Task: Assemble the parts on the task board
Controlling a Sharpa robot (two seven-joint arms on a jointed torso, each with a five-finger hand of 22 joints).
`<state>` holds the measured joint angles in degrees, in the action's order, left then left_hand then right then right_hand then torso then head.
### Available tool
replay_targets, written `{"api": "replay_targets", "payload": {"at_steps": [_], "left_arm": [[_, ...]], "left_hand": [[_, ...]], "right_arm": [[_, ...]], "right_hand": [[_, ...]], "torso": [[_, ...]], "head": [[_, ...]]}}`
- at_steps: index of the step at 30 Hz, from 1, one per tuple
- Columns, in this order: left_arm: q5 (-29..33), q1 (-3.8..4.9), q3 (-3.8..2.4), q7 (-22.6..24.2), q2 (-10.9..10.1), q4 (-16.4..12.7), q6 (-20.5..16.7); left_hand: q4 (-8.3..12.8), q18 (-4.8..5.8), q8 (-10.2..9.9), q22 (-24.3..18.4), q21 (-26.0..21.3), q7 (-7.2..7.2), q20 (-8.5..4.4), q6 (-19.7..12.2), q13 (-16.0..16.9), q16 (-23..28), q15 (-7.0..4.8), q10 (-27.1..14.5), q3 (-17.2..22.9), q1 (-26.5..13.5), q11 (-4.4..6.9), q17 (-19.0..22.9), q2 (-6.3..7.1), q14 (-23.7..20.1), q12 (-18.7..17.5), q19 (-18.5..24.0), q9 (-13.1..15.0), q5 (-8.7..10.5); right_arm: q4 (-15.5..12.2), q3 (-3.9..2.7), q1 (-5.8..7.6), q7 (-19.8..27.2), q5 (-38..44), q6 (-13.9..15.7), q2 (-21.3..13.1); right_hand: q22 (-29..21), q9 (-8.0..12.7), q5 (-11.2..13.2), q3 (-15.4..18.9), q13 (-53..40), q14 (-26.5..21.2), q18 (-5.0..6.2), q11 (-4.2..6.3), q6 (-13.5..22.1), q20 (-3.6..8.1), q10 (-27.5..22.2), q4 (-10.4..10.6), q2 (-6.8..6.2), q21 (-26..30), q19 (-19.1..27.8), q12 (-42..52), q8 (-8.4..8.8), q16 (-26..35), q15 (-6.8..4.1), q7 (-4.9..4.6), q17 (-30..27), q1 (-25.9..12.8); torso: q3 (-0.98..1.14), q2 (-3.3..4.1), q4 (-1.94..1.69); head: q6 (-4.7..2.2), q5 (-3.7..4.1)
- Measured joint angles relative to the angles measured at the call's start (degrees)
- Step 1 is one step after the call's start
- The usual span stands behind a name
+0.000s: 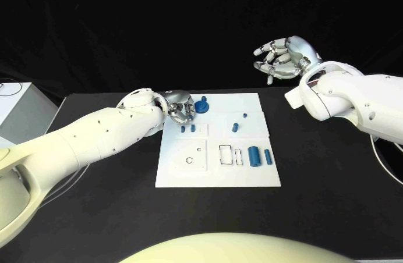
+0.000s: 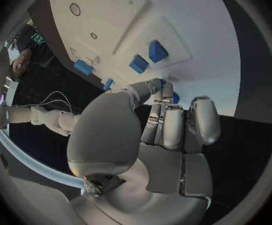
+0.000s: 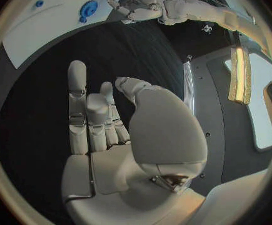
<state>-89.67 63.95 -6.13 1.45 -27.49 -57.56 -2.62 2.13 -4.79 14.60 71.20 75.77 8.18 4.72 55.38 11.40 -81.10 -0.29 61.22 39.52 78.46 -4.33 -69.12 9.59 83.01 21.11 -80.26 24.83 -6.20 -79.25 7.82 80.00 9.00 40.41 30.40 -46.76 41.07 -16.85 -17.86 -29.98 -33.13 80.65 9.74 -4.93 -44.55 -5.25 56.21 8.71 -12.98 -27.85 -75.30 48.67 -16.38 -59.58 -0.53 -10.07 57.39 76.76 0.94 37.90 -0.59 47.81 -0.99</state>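
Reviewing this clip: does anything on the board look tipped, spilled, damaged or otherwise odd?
Nothing stands out. The task board lies flat and square on the table, blue parts resting on it. The left hand is beside the blue gear, pinching a small blue piece; the right hand is raised, holding nothing.

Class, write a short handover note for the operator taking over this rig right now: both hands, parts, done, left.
Left robot hand: over the task board's far left corner, fingers pinching a small blue piece beside the round blue part.
Right robot hand: raised beyond the board, open, holding nothing.
Two blue cylinders lie at the board's right side; small blue pieces sit mid-board.
Left: the empty outlined slots suggest assembly remains.
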Motion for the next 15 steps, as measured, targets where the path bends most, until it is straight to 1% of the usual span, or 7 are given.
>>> {"api": "replay_targets", "payload": {"at_steps": [4, 15], "left_arm": [[-0.15, 0.05, 0.04, -0.19, -0.05, 0.0, 0.31], [-0.65, 0.0, 0.14, -0.47, -0.38, -0.13, 0.4]], "left_hand": [[0.0, 0.0, 0.0, -0.06, 0.0, -0.21, 0.0, 0.2, 0.07, 0.0, 0.0, 0.23, 0.0, 0.0, 0.23, 0.06, 0.0, 0.0, -0.04, 0.0, 0.0, 0.0], [0.18, 0.0, -0.18, -0.05, 0.0, -0.12, 0.0, 0.38, 0.2, 0.0, 0.0, 0.65, 0.17, 0.0, 0.24, 0.06, 0.0, 0.0, -0.03, 0.0, 0.27, 0.0]], "right_arm": [[0.01, 0.0, 0.02, 0.0, 0.0, 0.0, 0.0], [0.01, 0.0, 0.01, 0.0, 0.0, 0.0, -0.01]], "right_hand": [[0.0, 0.0, 0.0, 0.0, 0.0, 0.0, 0.0, -0.06, 0.0, 0.0, 0.06, 0.0, 0.0, 0.0, 0.0, 0.0, 0.0, 0.0, 0.0, 0.0, 0.0, 0.0], [0.0, 0.0, 0.0, 0.0, 0.0, 0.0, 0.0, -0.07, 0.0, 0.0, 0.07, 0.0, 0.0, 0.0, 0.0, 0.0, 0.0, 0.0, 0.0, 0.0, -0.01, 0.0]], "torso": [[0.03, -0.02, 0.0], [0.01, -0.03, -0.03]], "head": [[0.02, 0.0], [0.07, -0.04]]}}
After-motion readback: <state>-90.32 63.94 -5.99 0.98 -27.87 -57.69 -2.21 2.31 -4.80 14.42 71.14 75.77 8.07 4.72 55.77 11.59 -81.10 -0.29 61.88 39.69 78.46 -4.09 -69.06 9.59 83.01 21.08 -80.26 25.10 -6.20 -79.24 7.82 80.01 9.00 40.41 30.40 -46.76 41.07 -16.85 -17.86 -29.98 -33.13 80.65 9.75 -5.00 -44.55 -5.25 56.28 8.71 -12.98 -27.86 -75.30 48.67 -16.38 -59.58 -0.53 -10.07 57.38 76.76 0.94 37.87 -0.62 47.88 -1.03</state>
